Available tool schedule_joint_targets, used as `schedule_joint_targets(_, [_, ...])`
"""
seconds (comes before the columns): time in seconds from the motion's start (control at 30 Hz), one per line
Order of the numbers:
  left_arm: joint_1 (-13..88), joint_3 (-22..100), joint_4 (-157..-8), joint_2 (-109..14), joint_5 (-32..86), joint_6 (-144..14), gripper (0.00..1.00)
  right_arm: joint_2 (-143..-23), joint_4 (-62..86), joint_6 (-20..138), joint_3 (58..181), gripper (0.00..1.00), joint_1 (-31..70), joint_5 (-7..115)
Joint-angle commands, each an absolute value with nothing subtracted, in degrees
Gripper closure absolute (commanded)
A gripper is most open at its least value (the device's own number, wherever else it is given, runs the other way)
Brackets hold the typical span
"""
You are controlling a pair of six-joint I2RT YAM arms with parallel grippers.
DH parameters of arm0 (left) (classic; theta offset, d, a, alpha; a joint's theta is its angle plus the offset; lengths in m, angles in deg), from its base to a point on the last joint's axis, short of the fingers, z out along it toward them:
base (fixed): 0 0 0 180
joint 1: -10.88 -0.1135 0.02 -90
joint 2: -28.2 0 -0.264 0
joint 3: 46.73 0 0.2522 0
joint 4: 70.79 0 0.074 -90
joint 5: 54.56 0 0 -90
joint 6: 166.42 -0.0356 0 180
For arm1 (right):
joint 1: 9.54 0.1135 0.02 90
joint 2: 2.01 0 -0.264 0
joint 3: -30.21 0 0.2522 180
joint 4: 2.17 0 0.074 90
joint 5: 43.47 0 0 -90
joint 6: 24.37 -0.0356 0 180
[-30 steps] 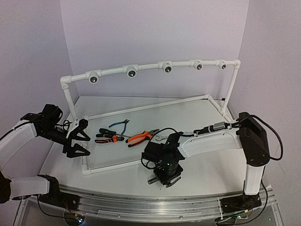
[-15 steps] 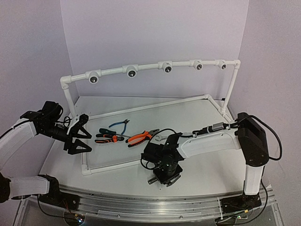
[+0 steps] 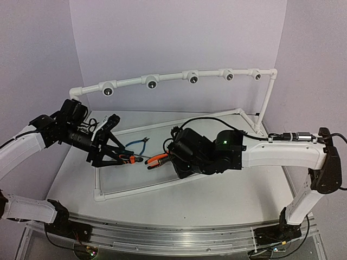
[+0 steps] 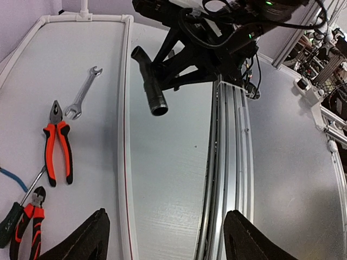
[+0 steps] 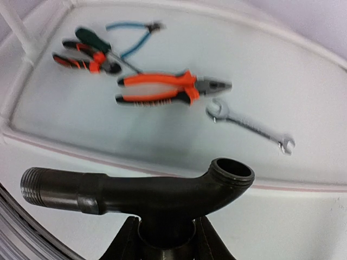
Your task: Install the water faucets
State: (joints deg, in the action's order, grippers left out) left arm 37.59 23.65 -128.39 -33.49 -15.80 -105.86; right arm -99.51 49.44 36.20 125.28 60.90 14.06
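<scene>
Right wrist view: right gripper (image 5: 167,238) pinches the dark faucet (image 5: 135,195) from below at mid-body. Threaded end points left, curved open mouth lies to the right. Behind it on the table (image 5: 303,92) lie the orange-handled pliers (image 5: 162,89) and the silver wrench (image 5: 252,129), both apart from the faucet

Left wrist view: left gripper (image 4: 168,244) spread wide, nothing between its fingers. This view alone shows the faucet clear of the table surface, with the white pipe frame (image 4: 123,135) just beside it

Top view: faucet cannot be made out; the right arm's wrist covers it. Both arms reach over the tool area
</scene>
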Motion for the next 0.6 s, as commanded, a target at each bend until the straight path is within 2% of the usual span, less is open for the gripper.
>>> schedule_joint_targets(0.0, [44.4,32.8,-118.3,-37.6,-10.3,-91.0,0.25,-99.0,37.3,42.4,130.8,1.00,63.3,-0.7])
schedule_joint_targets(0.1, [46.8,36.8,-116.5,-41.5,-6.3,-84.9,0.23,-99.9,30.1,46.5,132.8,1.00,63.9,-2.5])
schedule_joint_targets(0.3, [48.5,40.6,-114.8,-45.5,-4.4,-80.5,0.20,-102.1,26.6,51.2,136.5,1.00,64.1,-2.6])
schedule_joint_targets(0.43, [49.4,41.3,-113.6,-47.6,-2.4,-78.5,0.30,-103.4,24.8,53.0,137.5,1.00,64.1,-2.3])
schedule_joint_targets(0.57, [49.6,42.8,-112.5,-48.7,-2.8,-78.2,0.48,-103.9,23.9,53.9,138.0,1.00,64.1,-2.0])
